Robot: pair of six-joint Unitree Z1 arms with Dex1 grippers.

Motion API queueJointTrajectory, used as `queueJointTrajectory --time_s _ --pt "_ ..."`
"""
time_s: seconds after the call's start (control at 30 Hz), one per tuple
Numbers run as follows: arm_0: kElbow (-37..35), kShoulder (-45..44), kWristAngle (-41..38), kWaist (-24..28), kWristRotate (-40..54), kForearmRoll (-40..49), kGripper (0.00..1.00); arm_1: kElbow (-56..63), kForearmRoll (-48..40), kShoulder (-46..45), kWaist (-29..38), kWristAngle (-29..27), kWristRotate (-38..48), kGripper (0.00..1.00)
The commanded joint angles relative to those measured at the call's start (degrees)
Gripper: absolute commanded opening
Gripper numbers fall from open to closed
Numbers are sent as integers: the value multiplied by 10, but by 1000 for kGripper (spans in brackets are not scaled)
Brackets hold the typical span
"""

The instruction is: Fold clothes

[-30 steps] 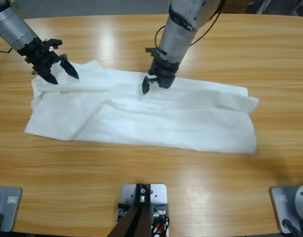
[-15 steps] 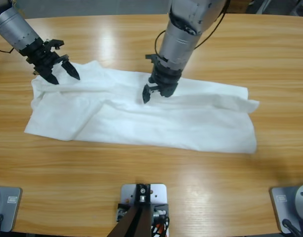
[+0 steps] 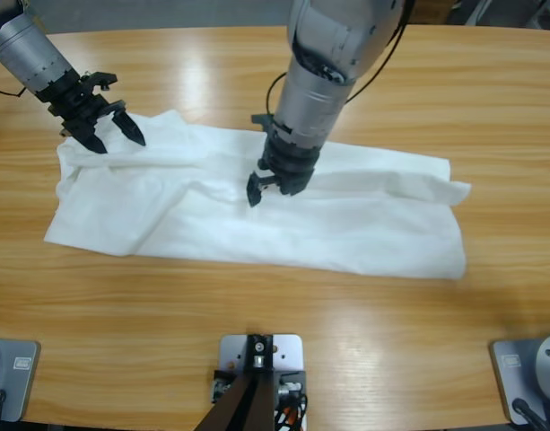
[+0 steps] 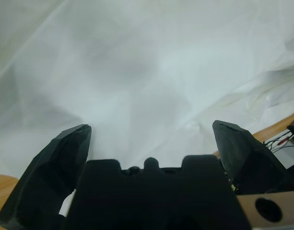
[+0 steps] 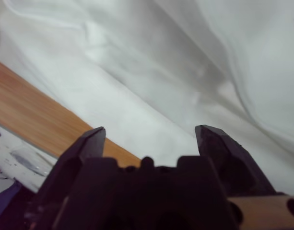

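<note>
Here we see the white T-shirt (image 3: 346, 215) lying spread out, long and low, across the middle of the wooden table (image 3: 257, 296). It has some wrinkles and a fold near one end. The left gripper (image 3: 116, 142) is at the shirt's far corner with its jaws wide apart, holding nothing. The right gripper (image 3: 273, 190) points down at the middle of the shirt, jaws apart too, with nothing between them.
</note>
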Motion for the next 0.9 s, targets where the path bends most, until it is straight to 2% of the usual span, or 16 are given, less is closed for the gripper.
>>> queueJointTrajectory --time_s 0.03,0.17,0.3,0.43,0.7,0.9 --pt "19 34 11 -5 -7 -7 996 8 4 -32 -93 -62 -9 780" --pt "18 37 12 -5 -7 -7 996 10 19 -18 -142 -91 -18 780" --pt "19 37 13 -6 -7 -7 996 18 19 10 -160 -105 -26 780" --pt "19 38 14 -5 -7 -7 996 40 12 8 -158 -105 -19 778" --pt "18 39 14 -6 -7 -7 996 170 -57 -30 -140 -96 8 780" --pt "18 38 14 -7 -7 -7 996 191 -60 -53 -128 -96 20 780"
